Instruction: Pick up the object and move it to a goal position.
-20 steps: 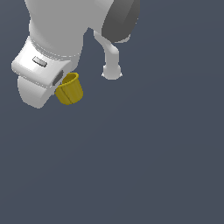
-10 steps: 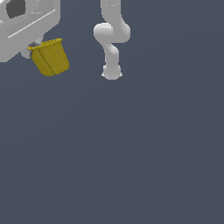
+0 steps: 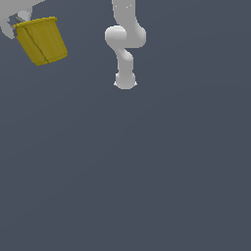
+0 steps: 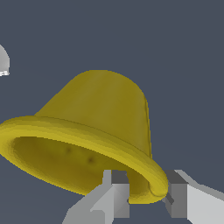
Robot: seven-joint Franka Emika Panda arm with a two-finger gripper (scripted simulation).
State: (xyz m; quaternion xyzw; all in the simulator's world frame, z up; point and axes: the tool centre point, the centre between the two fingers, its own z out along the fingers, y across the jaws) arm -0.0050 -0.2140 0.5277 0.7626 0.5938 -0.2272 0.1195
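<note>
- Wrist view, nearest: the gripper [image 4: 144, 194] has its two grey fingers [image 4: 114, 192] set on either side of the cup's lip, one inside the rim, the other outside it. The claw is clamped on that rim wall.
- The mustard-yellow cup [image 4: 94, 131] fills most of the wrist view; hollow interior visible, thick rolled lip, sides tapering to a narrower closed base that points away from the camera.
- Exterior view: the cup [image 3: 41, 40] sits in the upper corner at the exterior view's left, tilted, rim uppermost, hanging from the gripper [image 3: 18, 22] with nothing under it; it is clear of the floor.
- Only a small part of the white hand shows at the frame edge above the cup.
- Farther back: the white arm [image 3: 125, 37] comes down from the top edge through rounded joints to its base [image 3: 125, 82] on the floor, well apart from the cup.
- Surface: a flat, uniform dark slate-grey floor [image 3: 147, 171]; no seams, edges or walls distinguishable.
- Writing: no legible brand, label or text on cup or arm.
</note>
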